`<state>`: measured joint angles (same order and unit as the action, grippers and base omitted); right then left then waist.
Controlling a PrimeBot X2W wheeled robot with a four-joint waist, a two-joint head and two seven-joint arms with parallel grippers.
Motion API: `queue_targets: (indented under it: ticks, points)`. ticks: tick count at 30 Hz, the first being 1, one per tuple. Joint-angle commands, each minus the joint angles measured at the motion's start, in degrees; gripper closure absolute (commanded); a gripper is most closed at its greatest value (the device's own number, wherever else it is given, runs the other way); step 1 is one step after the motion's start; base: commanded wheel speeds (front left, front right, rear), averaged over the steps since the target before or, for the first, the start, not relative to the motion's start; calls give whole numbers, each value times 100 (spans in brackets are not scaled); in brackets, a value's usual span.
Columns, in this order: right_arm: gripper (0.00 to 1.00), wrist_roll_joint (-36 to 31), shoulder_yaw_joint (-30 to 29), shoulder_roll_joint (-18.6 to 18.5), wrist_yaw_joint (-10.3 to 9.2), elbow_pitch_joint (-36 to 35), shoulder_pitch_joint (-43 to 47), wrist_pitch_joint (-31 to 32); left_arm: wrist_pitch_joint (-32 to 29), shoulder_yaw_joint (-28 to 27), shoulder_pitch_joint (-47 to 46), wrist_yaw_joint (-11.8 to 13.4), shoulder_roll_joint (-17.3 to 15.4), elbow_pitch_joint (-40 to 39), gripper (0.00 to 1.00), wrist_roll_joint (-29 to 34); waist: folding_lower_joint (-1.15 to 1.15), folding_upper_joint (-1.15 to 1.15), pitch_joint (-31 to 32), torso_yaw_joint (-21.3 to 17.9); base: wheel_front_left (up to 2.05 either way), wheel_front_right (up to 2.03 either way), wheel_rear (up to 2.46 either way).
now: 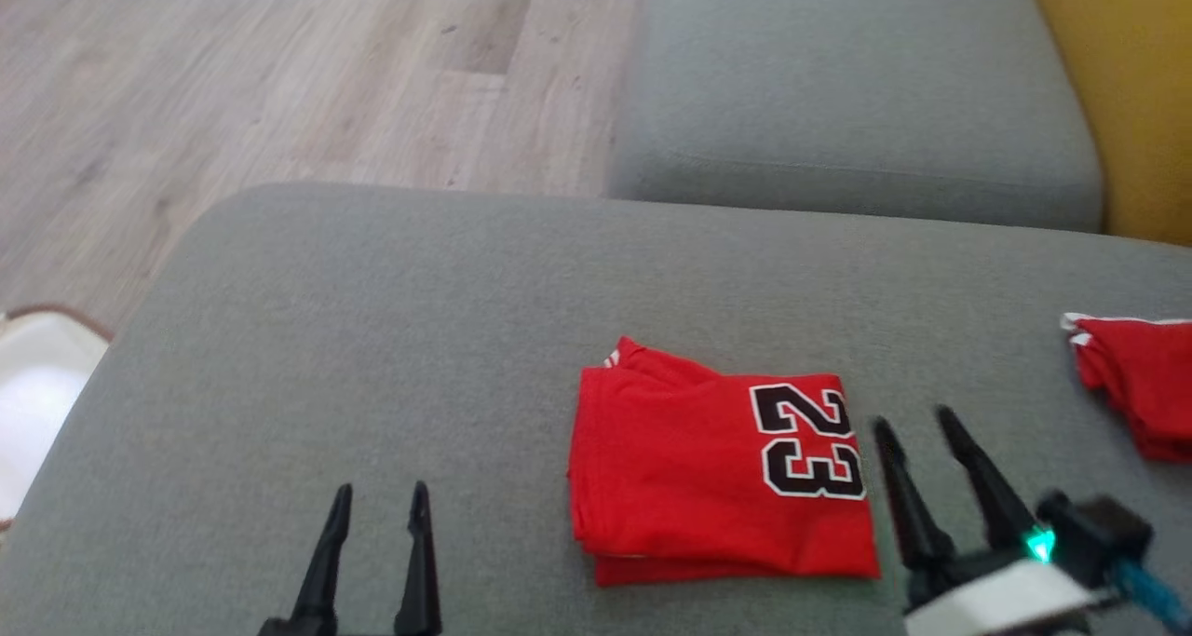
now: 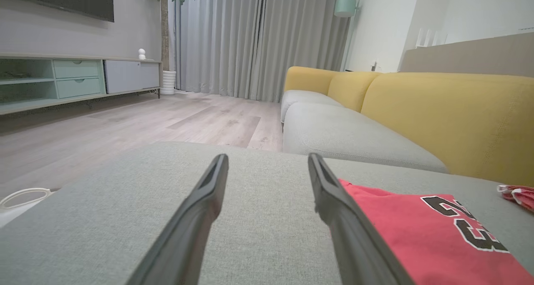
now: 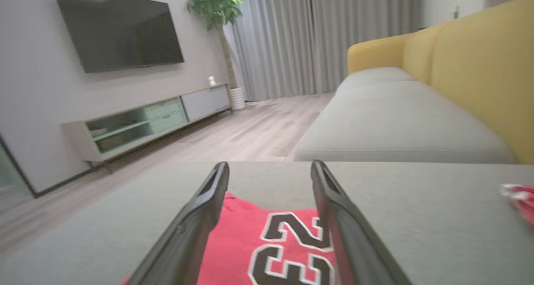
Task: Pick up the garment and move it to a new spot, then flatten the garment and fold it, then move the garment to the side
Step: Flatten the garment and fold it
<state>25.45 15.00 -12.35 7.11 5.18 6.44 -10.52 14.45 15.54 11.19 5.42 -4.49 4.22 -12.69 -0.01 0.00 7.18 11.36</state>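
Lying folded on cushion (image 1: 372, 338): red garment (image 1: 689, 468)

Soft even light, slight blur, wide-angle distortion

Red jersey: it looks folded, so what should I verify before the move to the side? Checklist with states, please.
1. Red jersey folded into a flat rectangle: ok.
2. Left gripper open, empty: ok.
3. Right gripper open, empty, by the jersey's right edge: ok.
4. Jersey gripped: not ok.
5. Bare grey cushion left of the jersey: ok.
6. Second red garment lies apart at the right: ok.
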Motion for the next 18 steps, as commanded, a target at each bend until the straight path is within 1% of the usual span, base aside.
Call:
queue_targets:
  ticks: [1,3,4,5,8,10,18]
  points:
    - [0,-441,-187,45,37,46,-14,-291,55,-268,-84,51,3,-263,0,106,1,0,74,-117,0,0,0]
    - [0,-783,-497,242,37,213,106,-411,55,-319,6,69,1,-355,0,224,1,0,96,-164,0,0,0]
    - [0,-1042,-783,426,37,240,199,-440,55,-334,86,26,-10,-427,0,354,1,0,113,-201,0,0,0]
    - [0,-1160,-918,501,37,192,251,-442,55,-337,130,-20,-9,-456,0,392,1,0,118,-220,0,0,0]
    - [0,-1451,-873,581,37,193,434,-445,55,-363,224,-140,-15,-466,0,506,1,0,125,-260,0,0,0]
    - [0,-1517,-867,598,37,191,467,-446,55,-382,241,-168,-12,-459,0,528,1,0,126,-271,0,0,0]
    - [0,-1564,-1002,765,37,166,576,-447,55,-503,241,-311,46,-388,0,615,1,0,121,-299,0,0,0]
